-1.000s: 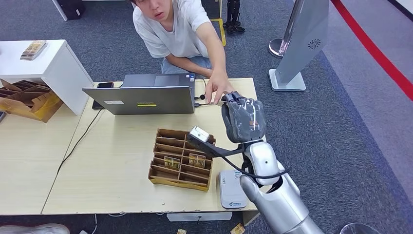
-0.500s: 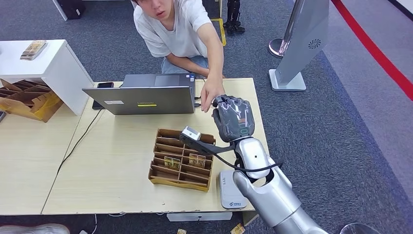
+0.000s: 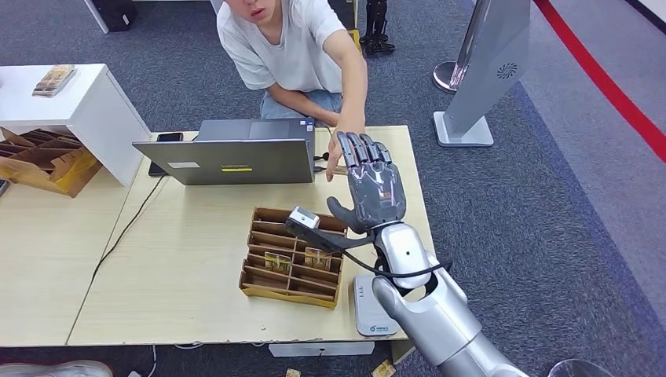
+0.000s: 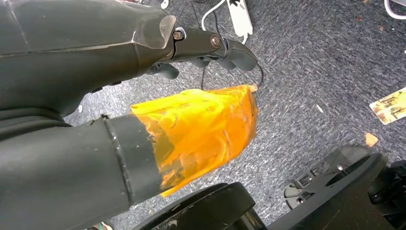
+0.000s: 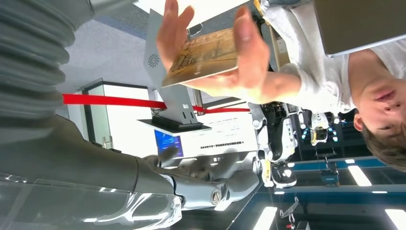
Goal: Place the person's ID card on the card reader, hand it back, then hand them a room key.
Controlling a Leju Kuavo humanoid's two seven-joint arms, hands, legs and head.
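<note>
Meanwhile, at the far edge of the pale wooden desk (image 3: 196, 259), the robot's right hand (image 3: 372, 184) is spread flat and holds nothing, its fingers (image 3: 363, 149) extended toward the person's hand (image 3: 338, 153). The right wrist view shows that hand (image 5: 215, 52) holding a tan card (image 5: 203, 55) between thumb and fingers, above the robot's released fingers (image 5: 215, 184); it looks like the ID card, though its print is too small to read. A white card reader (image 3: 371, 306) lies on the near edge of the desk, just beside a brown cardboard organizer (image 3: 292, 255) with two small cards in its slots. A grey laptop (image 3: 232, 153) stands between organizer and person. The left hand (image 4: 143, 72) hangs over grey carpet, its dark fingers (image 4: 225, 45) open; it holds nothing.
</note>
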